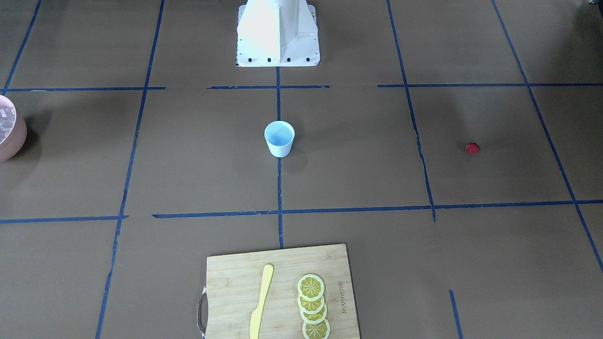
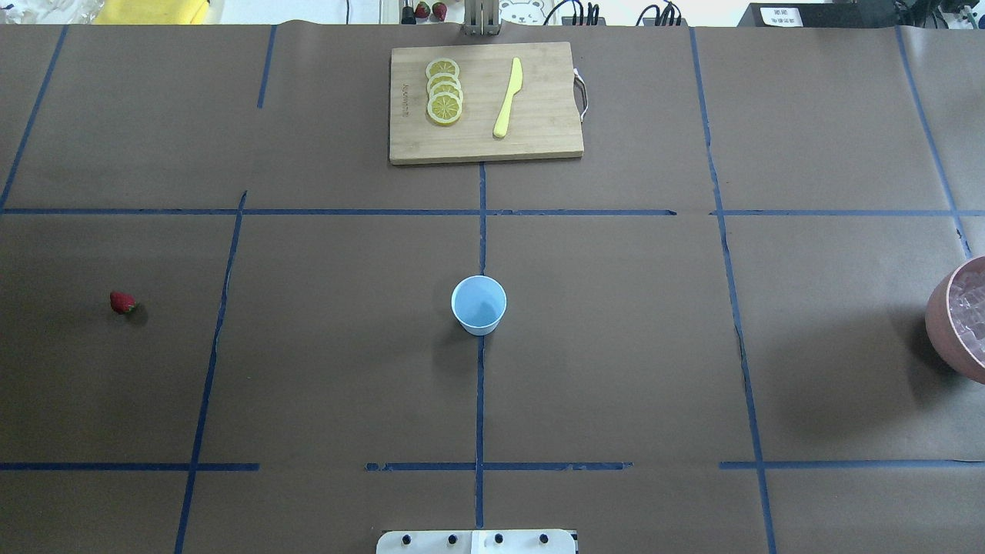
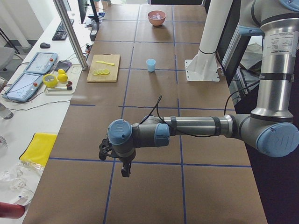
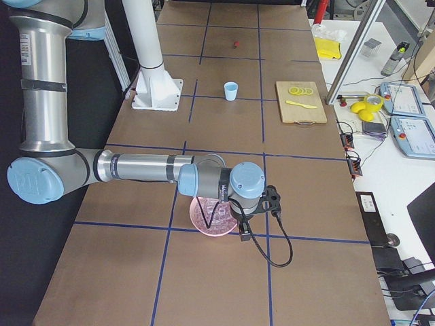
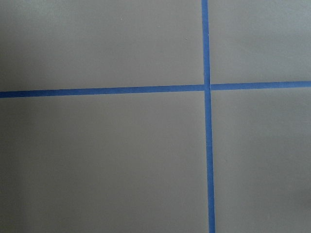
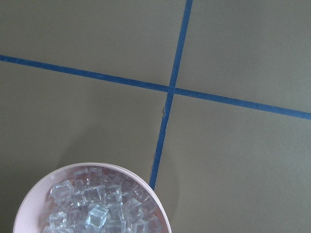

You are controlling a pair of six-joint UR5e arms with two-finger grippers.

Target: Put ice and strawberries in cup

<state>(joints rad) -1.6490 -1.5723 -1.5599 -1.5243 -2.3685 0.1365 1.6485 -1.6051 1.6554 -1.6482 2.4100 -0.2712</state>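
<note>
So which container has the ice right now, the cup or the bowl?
The pink bowl at the robot's right end of the table: it is heaped with clear ice cubes. The blue cup in the middle is empty.

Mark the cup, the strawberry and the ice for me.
cup (image 2: 479,302), overhead exterior view, on its pale blue inside.
strawberry (image 2: 121,302), overhead exterior view, on the middle of its red body.
ice (image 6: 97,217), right wrist-mounted view, on one clear cube of the heap in the pink bowl (image 6: 97,166).
</note>
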